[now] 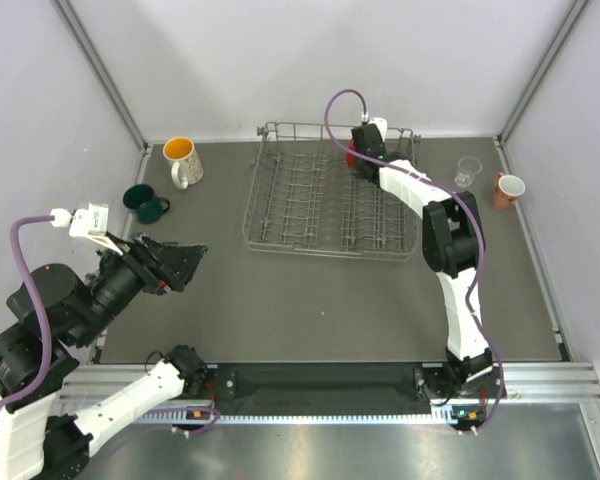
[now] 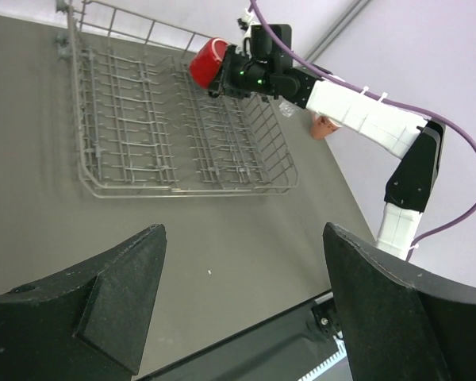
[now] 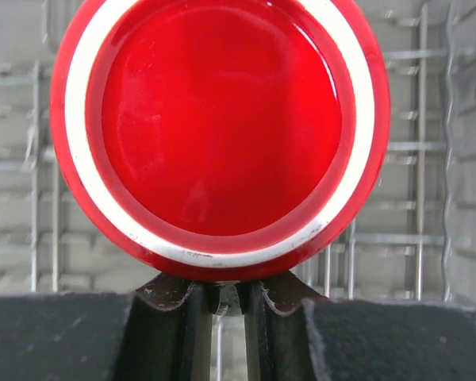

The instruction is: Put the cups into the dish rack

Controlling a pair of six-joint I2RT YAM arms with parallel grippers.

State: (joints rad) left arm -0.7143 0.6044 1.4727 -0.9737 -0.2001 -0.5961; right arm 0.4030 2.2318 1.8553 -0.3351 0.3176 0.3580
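My right gripper (image 1: 362,150) is shut on the red mug (image 1: 351,155) and holds it above the far right part of the grey wire dish rack (image 1: 280,243). In the right wrist view the mug's red base with a white ring (image 3: 220,131) fills the frame, and the gripper (image 3: 228,295) is closed just below it. The rack wires (image 3: 428,190) show behind. My left gripper (image 1: 185,262) is open and empty over the table's left side, also seen in the left wrist view (image 2: 244,238). That view shows the red mug (image 2: 209,61) over the rack (image 2: 174,127).
The white speckled mug with orange inside (image 1: 183,160) and the dark green mug (image 1: 145,203) stand left of the rack. The clear glass (image 1: 467,172) and the salmon-pink mug (image 1: 507,189) stand at the right, near the wall.
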